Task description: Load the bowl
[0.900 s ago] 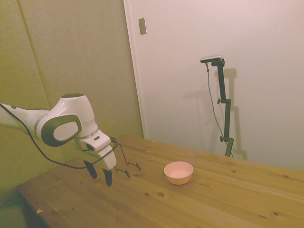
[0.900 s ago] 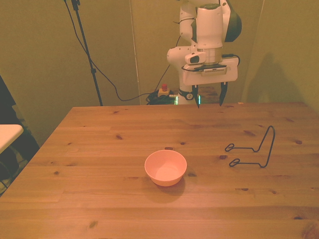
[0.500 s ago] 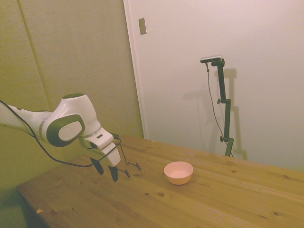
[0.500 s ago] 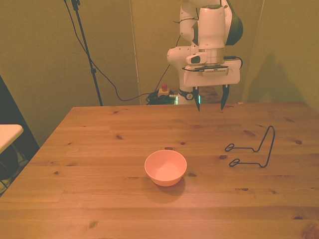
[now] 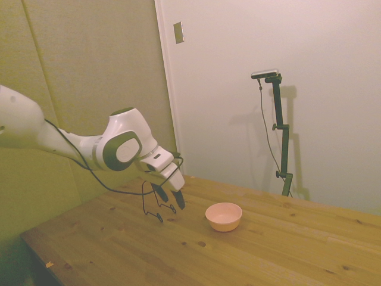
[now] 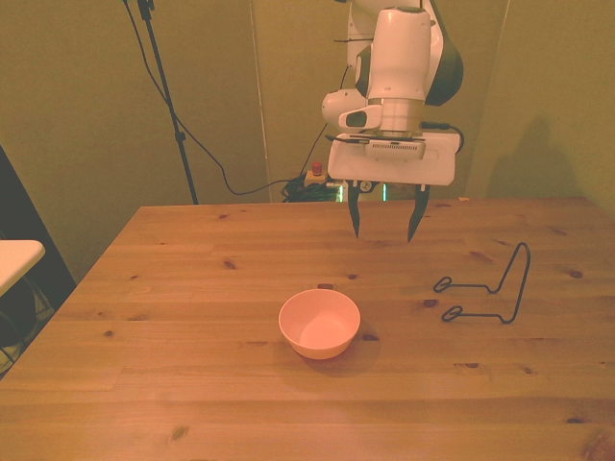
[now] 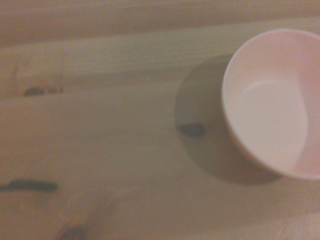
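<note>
Now that the spread, empty claw (image 6: 382,222) has swung forward from the worktop's (image 6: 192,384) back edge toward the bowl (image 6: 320,324) sitting mid-worktop, beside the wire rack (image 6: 490,288), grasping looks imminent.

A wooden table (image 6: 192,384) of pale knotty planks fills the near part of the room. In the side view, the wall on the left (image 5: 89,71) is a dull olive-green panel with a faint vertical seam, and beside it on the right stands a white wall (image 5: 309,59) (brighter lit, with soft shadows falling on it). A small light plate (image 5: 178,32) sits high on the white wall near its left edge. In the front view, the far wall (image 6: 77,106) is the same olive tone, with a black cable (image 6: 211,158) trailing down it. At the front view's left edge, the corner of a white surface (image 6: 14,259) shows beside the table.
</note>
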Tool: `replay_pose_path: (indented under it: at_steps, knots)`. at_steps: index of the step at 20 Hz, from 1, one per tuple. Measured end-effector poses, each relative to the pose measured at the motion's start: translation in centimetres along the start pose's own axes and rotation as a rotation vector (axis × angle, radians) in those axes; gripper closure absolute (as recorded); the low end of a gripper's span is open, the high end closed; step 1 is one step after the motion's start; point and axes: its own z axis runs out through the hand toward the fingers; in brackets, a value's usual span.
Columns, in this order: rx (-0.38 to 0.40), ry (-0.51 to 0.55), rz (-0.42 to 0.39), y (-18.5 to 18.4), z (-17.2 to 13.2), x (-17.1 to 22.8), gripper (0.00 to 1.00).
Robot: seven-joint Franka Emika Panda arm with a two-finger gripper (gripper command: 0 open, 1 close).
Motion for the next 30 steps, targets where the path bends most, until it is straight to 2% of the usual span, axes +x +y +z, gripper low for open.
replay_pose_path:
  at_steps: [5, 9, 14, 15, 21, 30]
  knots:
    - [0.002, 0.009, 0.025, -2.9, 2.8, 4.1, 0.0]
    - [-0.021, -0.005, 0.029, -4.8, 6.4, 5.1, 0.0]
    - [-0.051, -0.021, 0.06, -5.4, 10.2, 6.3, 0.0]
    - [-0.058, -0.024, 0.064, -5.5, 10.9, 6.3, 1.0]
    - [-0.08, -0.047, 0.094, -5.4, 13.8, 6.3, 1.0]
    - [-0.083, -0.054, 0.121, -4.9, 14.0, 6.8, 1.0]
